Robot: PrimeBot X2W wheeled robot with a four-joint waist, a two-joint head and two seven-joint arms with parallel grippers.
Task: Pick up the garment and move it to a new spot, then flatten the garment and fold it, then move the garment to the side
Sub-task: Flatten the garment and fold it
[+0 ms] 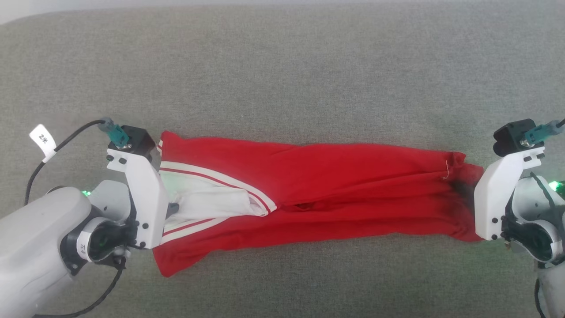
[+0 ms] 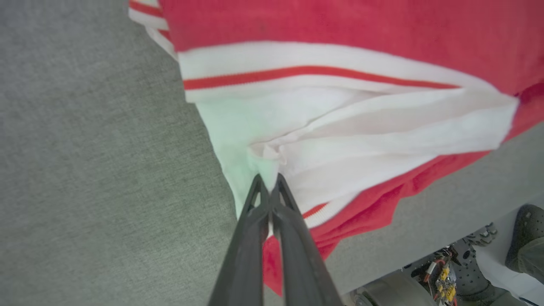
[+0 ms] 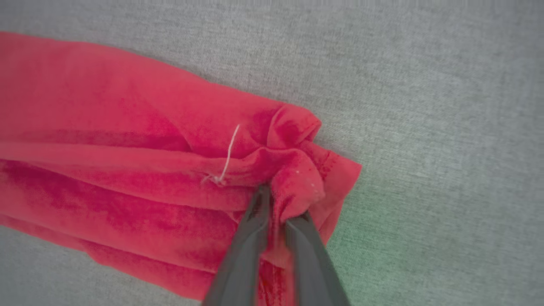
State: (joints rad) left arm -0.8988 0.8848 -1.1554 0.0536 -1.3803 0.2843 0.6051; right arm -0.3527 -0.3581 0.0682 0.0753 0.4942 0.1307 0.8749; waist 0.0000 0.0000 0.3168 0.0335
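The garment [image 1: 331, 185] lies stretched in a long red band across the grey cloth surface [image 1: 282, 66], plain red side up, with a white sleeve and red-white striped trim at its left end. My left gripper [image 1: 173, 208] is at that end, shut on a pinch of white sleeve fabric [image 2: 340, 140]; its fingertips [image 2: 267, 180] meet on the cloth. My right gripper [image 1: 465, 192] is at the right end. There the garment's [image 3: 127, 170] red hem is bunched between its two fingers [image 3: 278, 208], which stand slightly apart around the fold. A loose white thread hangs near it.
The grey surface [image 3: 425, 85] stretches wide beyond and in front of the garment. Its near edge shows in the left wrist view, with robot base parts [image 2: 442, 276] and a dark shoe [image 2: 527, 238] below. A cable with a white tag [image 1: 43, 140] loops by the left wrist.
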